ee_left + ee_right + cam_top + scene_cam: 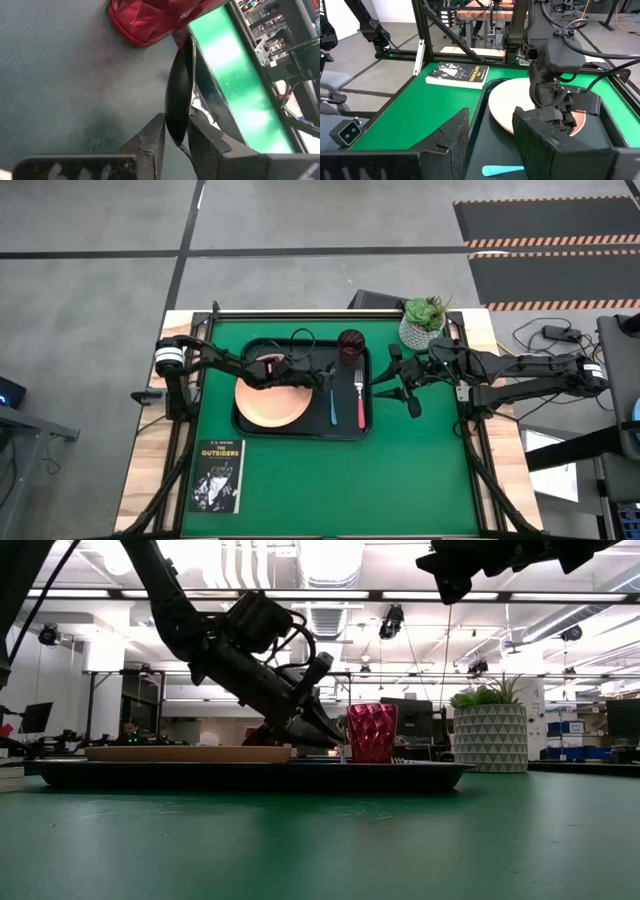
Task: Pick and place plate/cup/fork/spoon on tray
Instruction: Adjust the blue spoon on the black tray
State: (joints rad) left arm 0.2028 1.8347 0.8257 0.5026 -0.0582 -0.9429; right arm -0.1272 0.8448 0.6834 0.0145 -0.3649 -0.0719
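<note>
The dark tray (pixel 300 435) lies mid-table. On it are the salmon plate (pixel 270 405) at its left, the dark red cup (pixel 351 342) at its far right corner, the pink-handled fork (pixel 360 395) along its right side, and the blue-handled spoon (pixel 333 406) left of the fork. My left gripper (pixel 327 374) reaches low over the tray from the left and is shut on the spoon's far end. My right gripper (pixel 407 392) hangs open and empty above the table, right of the tray. My left gripper pinches the spoon's silver bowl (pixel 176 122) between its two fingers (pixel 152 145). The fingers slant down from the table's left, close to the tray floor (pixel 325 738). The spoon's blue handle (pixel 502 171) points toward the table's near edge and lies on the tray.
A white pot with a green plant (pixel 423 323) stands at the far right, behind my right arm. A black book (pixel 218 475) lies on the green mat near the front left. The mat in front of and right of the tray is free.
</note>
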